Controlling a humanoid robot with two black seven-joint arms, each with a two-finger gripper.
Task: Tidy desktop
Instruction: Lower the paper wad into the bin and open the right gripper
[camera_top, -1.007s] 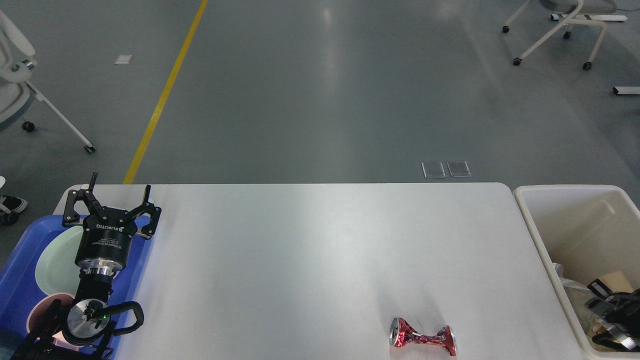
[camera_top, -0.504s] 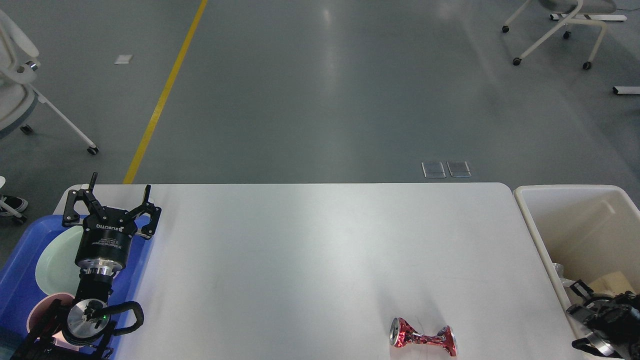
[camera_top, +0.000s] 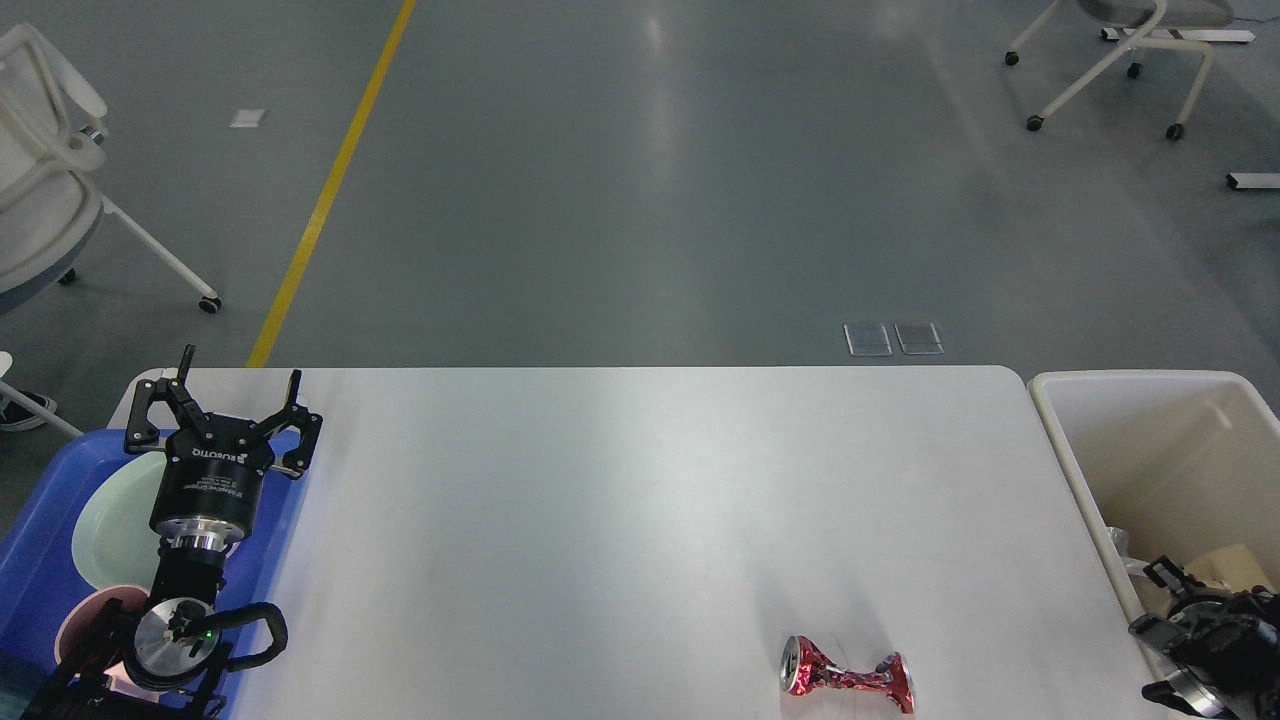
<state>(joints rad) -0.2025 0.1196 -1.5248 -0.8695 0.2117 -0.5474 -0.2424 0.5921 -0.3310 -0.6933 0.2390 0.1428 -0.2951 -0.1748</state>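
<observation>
At the near right of the worktop: a crushed red can (camera_top: 846, 678) lies on its side, pinched in the middle, close to the near edge.
Worktop (camera_top: 620, 520): white, rounded corners, spanning most of the view; apart from the can its middle carries nothing.
Left corner: a blue tray (camera_top: 40, 570) overhangs the left edge, holding a pale green plate (camera_top: 110, 530) and a pink cup (camera_top: 80, 625).
Left gripper (camera_top: 225, 405): above the tray's far edge, jaws spread wide, gripping nothing.
Right edge: a cream bin (camera_top: 1150, 450) stands just beside the worktop, with crumpled waste in its near end.
Right gripper (camera_top: 1165, 610): low at the bin's near end, dark and partly cut off; jaw state cannot be told.
</observation>
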